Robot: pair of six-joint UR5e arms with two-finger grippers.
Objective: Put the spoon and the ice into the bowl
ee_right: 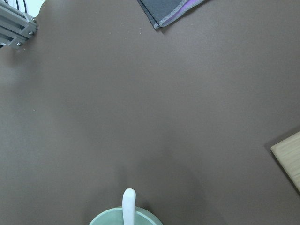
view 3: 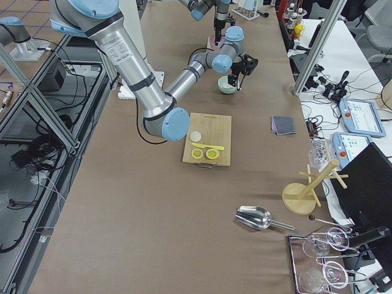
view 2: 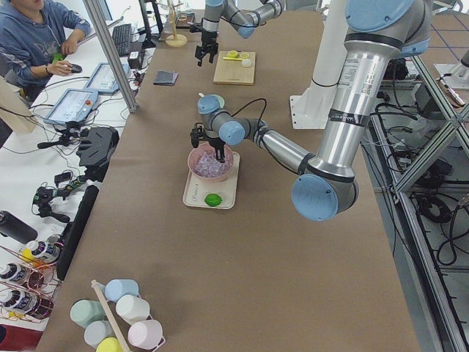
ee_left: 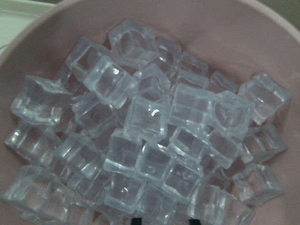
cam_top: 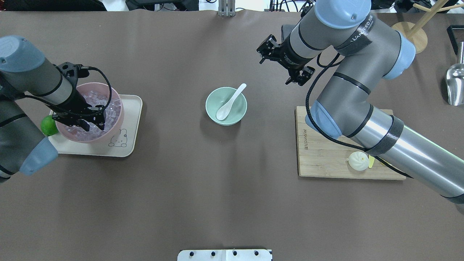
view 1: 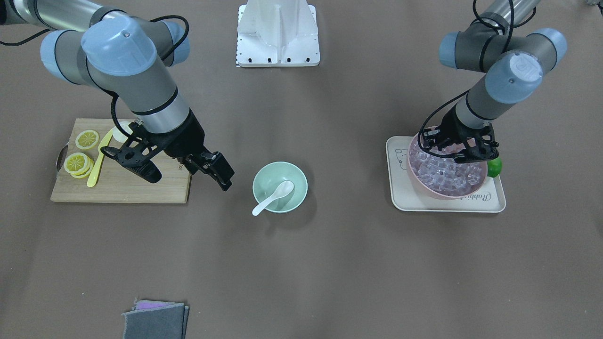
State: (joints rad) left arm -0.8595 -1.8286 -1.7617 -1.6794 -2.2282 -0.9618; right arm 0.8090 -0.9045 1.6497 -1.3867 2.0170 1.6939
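1. The spoon [view 1: 274, 197] lies in the mint bowl [view 1: 256, 181] at the middle of the counter [view 1: 330, 259], scoop inside, handle propped over the rim.
2. The ice [ee_left: 150, 117] is heaped in the pink bowl [view 1: 426, 188] on a tray [view 1: 400, 188], well apart from the mint bowl.
3. The left pincer [cam_top: 93, 125] is spread, with its tips above the cubes. Whether one sits between them is unclear.
4. The right pincer [view 1: 188, 176] is wide apart and empty, hovering between the mint bowl and the cutting board [view 1: 141, 188].

Spoon [view 1: 275, 195] in bowl [view 1: 269, 176]; ice [view 1: 443, 176] well apart
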